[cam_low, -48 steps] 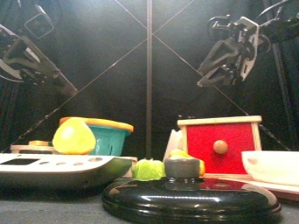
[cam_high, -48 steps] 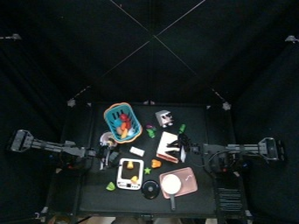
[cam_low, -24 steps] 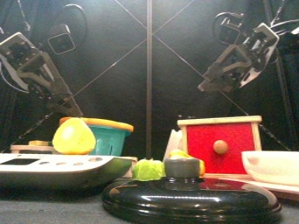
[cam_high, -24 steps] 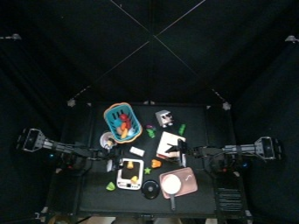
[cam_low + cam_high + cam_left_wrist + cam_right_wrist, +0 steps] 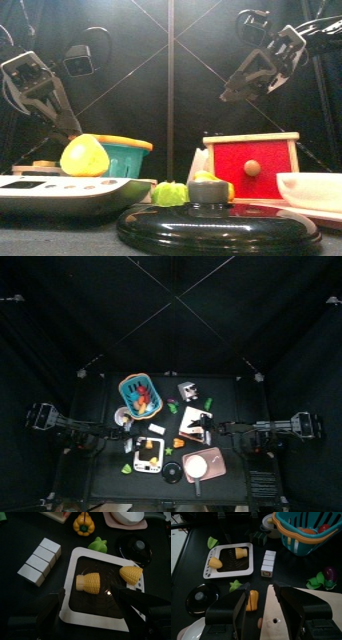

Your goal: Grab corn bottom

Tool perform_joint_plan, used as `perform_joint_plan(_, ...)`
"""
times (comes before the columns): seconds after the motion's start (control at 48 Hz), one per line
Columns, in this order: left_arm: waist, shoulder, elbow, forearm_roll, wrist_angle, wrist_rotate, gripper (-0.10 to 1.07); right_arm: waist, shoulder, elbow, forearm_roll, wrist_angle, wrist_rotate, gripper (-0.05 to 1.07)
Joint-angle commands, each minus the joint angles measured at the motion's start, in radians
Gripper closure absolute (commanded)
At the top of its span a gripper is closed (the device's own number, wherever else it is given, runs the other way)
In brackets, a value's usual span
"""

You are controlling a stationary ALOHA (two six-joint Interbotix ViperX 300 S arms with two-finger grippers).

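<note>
The left gripper (image 5: 93, 607) hovers with jaws spread above the white tray (image 5: 70, 597), where two corn pieces (image 5: 89, 582) lie side by side. The right gripper (image 5: 264, 609), jaws slightly parted, hangs over a red-and-wood box (image 5: 251, 166) on the right.

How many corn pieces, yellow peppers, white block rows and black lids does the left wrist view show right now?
Corn pieces: 2, both on the tray
Yellow pepper: 1
White block row: 1
Black lid: 1
Total: 5
</note>
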Motion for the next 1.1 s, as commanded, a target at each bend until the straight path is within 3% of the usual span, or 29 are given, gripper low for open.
perform_joint_plan(0.0,0.003,0.023,-0.044,-0.006,0.011,0.003,-0.05,-0.006,-0.017,-0.023,-0.025,0.005,0.0,0.22)
perform_joint_plan(0.271,0.015,0.13,-0.1,0.014,0.031,0.006,-0.05,0.003,-0.015,-0.017,-0.052,0.0,0.0,0.22)
perform_joint_plan(0.667,0.031,0.21,-0.147,0.057,0.063,0.006,-0.03,0.005,-0.006,-0.009,-0.046,-0.002,0.002,0.22)
perform_joint_plan(1.083,0.041,0.215,-0.167,0.063,0.072,0.006,0.18,0.005,-0.005,-0.003,-0.044,0.0,0.005,0.22)
